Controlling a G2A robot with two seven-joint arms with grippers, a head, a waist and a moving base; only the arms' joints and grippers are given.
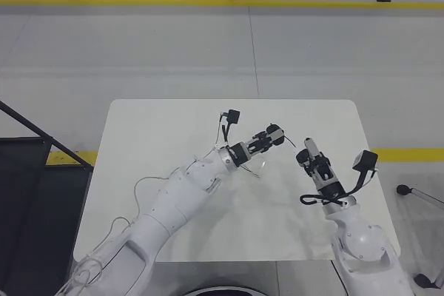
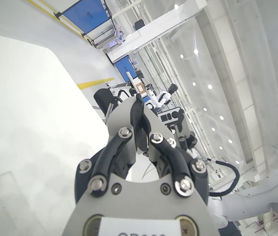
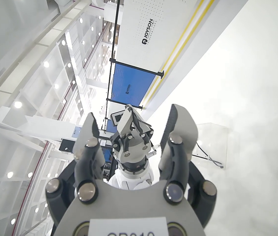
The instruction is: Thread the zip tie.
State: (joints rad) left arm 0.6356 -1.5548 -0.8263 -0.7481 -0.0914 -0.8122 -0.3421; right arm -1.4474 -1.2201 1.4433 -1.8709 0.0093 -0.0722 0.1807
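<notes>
Currently mid-task, by my reading. Left pincer is clamped, black pads pressed together, and sits over the middle of the white tabletop, apparently lifted off it. Zip tie reads as a thin dark strand curling off that pincer's tip in the top view. It is too fine to tell head from tail, or whether a loop has been started. Judgement: the left pincer grips it, since the strand hangs right at the tip and nothing else explains the closed pads.

Right pincer has its fingers spread wide with nothing between them. It is near the left one and pointed toward it, and its wrist view looks straight through the gap at the left pincer's closed tip. Likely reason for this arrangement: one arm holds the tie clear of the surface so its ends hang free, while the other lines up open to take the loose end and feed it through the head.

Clear plastic piece lies on the tabletop near the left arm; purpose unclear.

Next move calls for fine alignment. The strand looks slender and springy, so a slight miss could flick it aside or twist it in the grip.
</notes>
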